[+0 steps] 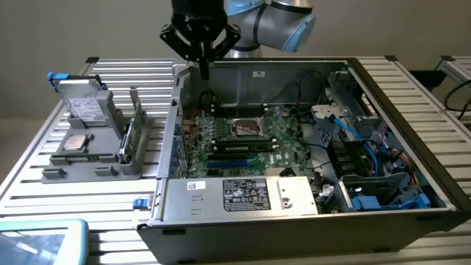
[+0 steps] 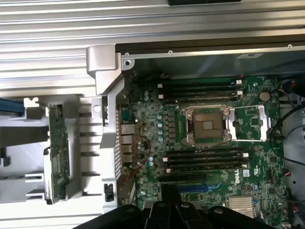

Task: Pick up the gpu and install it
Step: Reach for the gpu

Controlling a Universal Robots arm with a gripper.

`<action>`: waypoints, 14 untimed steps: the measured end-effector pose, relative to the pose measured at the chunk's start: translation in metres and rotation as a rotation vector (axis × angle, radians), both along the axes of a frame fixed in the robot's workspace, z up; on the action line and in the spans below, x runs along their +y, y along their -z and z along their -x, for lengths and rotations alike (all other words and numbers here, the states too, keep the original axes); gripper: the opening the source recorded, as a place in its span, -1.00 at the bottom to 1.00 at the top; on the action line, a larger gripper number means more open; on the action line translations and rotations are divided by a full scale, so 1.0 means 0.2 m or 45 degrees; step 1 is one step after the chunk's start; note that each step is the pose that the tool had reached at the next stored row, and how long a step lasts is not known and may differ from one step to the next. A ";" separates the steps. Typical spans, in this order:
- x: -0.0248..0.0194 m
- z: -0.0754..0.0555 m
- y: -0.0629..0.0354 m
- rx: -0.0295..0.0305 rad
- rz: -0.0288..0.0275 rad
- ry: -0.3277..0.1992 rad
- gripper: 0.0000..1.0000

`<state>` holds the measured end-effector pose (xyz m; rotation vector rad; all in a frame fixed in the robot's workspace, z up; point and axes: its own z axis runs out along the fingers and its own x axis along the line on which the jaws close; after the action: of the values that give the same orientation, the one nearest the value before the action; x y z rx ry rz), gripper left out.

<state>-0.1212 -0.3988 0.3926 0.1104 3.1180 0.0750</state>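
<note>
The gpu (image 1: 135, 126) is standing on edge in a grey rack (image 1: 81, 165), just beside the computer case (image 1: 294, 232) on the exterior view's left. The gripper (image 1: 204, 67) is hovering over the case's far wall, fingers pressed together, gripping nothing.

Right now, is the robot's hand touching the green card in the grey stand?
Apart. The exterior view shows the hand above the edge of the computer case, with a clear gap across to the gpu standing in its grey holder.
</note>
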 end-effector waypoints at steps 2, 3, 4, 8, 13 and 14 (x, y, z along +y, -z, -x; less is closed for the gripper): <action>0.000 0.00 0.000 0.0000 0.0000 0.000 -0.79; 0.000 0.00 0.000 0.0000 -0.0001 0.000 -0.79; 0.000 0.00 0.000 0.0000 -0.0001 0.000 -0.79; 0.000 0.00 0.000 0.0000 0.0000 0.000 -0.79; -0.002 0.00 0.002 -0.0001 -0.0002 0.000 -0.79; -0.005 0.00 0.003 0.0001 0.0000 0.000 -0.79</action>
<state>-0.1215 -0.3997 0.3920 0.1109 3.1181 0.0749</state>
